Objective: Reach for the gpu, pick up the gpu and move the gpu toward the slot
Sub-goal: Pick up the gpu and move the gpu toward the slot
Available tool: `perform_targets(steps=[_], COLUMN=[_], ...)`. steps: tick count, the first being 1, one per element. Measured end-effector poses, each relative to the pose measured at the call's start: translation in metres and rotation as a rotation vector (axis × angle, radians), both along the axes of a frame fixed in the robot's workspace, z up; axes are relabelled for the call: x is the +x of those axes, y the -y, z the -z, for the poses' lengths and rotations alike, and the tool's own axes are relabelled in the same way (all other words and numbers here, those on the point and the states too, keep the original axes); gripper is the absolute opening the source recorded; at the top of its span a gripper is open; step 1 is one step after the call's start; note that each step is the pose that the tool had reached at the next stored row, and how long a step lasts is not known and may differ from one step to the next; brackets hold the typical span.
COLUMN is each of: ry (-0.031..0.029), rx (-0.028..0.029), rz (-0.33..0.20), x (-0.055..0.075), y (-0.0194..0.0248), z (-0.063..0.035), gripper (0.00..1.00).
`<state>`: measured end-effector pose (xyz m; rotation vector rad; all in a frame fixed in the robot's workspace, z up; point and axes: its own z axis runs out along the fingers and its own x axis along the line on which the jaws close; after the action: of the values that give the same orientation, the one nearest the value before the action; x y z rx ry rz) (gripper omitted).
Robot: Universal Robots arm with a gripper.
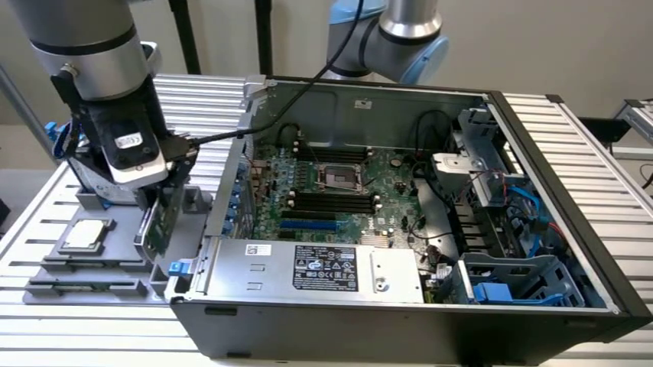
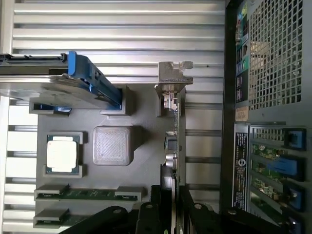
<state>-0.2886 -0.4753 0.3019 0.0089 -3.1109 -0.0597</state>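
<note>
The gpu stands on edge in the grey holder tray, just outside the open computer case on the exterior view's left. In the wrist view the gpu is a thin green blade seen edge-on, with its metal end bracket at the far end. My gripper comes down from above, and its black fingers press both faces of the card, shut on it. The blue expansion slot lies on the motherboard inside the case, apart from the card.
A small square silver chip and two memory sticks lie in the tray. The silver hard drive with blue rails stands beside them. The case wall rises close beside the card. A second arm stands behind the case.
</note>
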Motion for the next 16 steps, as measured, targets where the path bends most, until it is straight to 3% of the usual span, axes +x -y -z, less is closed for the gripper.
perform_targets(steps=[16], ry=[-0.0012], rx=[0.0001], rz=[0.0], x=[0.016], y=[0.0], z=[-0.0726], gripper=[0.26])
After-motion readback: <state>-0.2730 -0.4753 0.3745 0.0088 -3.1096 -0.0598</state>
